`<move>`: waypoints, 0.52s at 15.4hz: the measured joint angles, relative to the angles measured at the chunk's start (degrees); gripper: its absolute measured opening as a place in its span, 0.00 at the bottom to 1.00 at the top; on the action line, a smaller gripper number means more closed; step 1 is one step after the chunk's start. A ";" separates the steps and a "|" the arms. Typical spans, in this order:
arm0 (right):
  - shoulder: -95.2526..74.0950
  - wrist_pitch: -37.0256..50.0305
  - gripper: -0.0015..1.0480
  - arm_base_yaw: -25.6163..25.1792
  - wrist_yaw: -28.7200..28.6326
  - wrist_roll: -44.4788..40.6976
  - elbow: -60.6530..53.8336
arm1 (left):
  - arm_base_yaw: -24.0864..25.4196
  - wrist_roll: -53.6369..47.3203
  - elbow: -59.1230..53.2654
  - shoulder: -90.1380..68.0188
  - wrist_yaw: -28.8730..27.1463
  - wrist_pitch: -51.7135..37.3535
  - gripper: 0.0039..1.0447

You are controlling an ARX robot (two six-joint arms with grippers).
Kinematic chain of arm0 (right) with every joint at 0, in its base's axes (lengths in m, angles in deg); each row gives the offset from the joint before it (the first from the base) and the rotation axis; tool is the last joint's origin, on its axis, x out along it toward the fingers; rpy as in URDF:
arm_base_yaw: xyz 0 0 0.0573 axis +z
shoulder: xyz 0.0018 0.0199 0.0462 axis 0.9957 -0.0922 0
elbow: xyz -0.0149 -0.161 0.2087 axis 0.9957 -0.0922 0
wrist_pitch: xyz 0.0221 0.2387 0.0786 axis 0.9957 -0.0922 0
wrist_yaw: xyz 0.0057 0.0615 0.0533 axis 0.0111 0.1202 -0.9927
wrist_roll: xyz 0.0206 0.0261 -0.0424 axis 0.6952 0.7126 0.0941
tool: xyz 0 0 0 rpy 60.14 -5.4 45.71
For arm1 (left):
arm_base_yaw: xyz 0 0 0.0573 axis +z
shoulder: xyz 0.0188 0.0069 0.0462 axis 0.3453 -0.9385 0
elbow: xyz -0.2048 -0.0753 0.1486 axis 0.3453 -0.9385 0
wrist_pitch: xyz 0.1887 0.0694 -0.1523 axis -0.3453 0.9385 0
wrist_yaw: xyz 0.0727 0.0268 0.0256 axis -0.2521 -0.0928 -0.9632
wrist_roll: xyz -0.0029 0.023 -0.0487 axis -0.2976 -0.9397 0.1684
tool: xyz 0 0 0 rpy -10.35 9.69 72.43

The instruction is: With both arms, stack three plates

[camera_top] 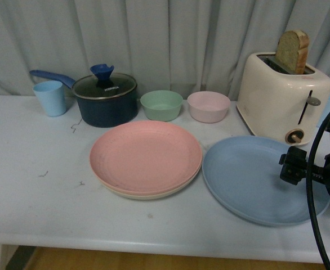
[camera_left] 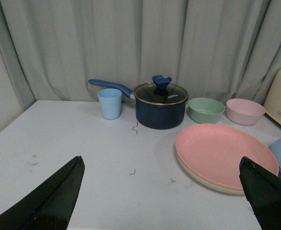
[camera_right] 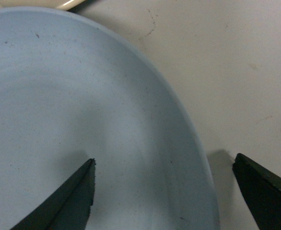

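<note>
Front view: the white table [camera_top: 41,202] carries all three plates. The blue plate [camera_top: 249,180] lies flat and alone on the robot's right side, in front of the toaster [camera_top: 283,95]. The pink plate [camera_top: 145,154] sits nested on the cream plate [camera_top: 148,195] at table centre, with only the cream rim showing beneath it. The blue rim lies near that pair but appears apart from it.

Progress estimate: two of three stacked. The remaining step is to lift the blue plate and set it on the pink one.

Right gripper [camera_right: 164,160]: jaws spread wide, straddling the blue plate's outer rim, one finger over the well and the other over bare table. Nothing is gripped. Whether it touches the rim cannot be told.

Left gripper [camera_left: 160,160]: also wide open and empty, held back short of the table's front edge, pointing level across the table.
</note>
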 joint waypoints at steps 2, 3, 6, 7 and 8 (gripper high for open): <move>0.04 0.72 0.65 -0.02 0.28 -0.02 -0.24 | 0.00 0.00 0.00 0.00 0.00 0.00 0.94; 0.04 1.05 0.58 -0.07 0.52 -0.04 -0.39 | 0.00 0.00 0.00 0.00 0.00 0.00 0.94; 0.20 1.75 0.27 -0.83 0.52 -0.33 -0.90 | 0.00 0.00 0.00 0.00 0.00 0.00 0.94; 0.55 2.12 0.18 -1.09 0.55 -0.50 -1.29 | 0.00 0.00 0.00 0.00 0.00 0.02 0.94; 0.94 2.32 0.12 -1.31 0.09 -0.50 -1.75 | 0.00 0.00 0.02 0.00 0.00 0.00 0.94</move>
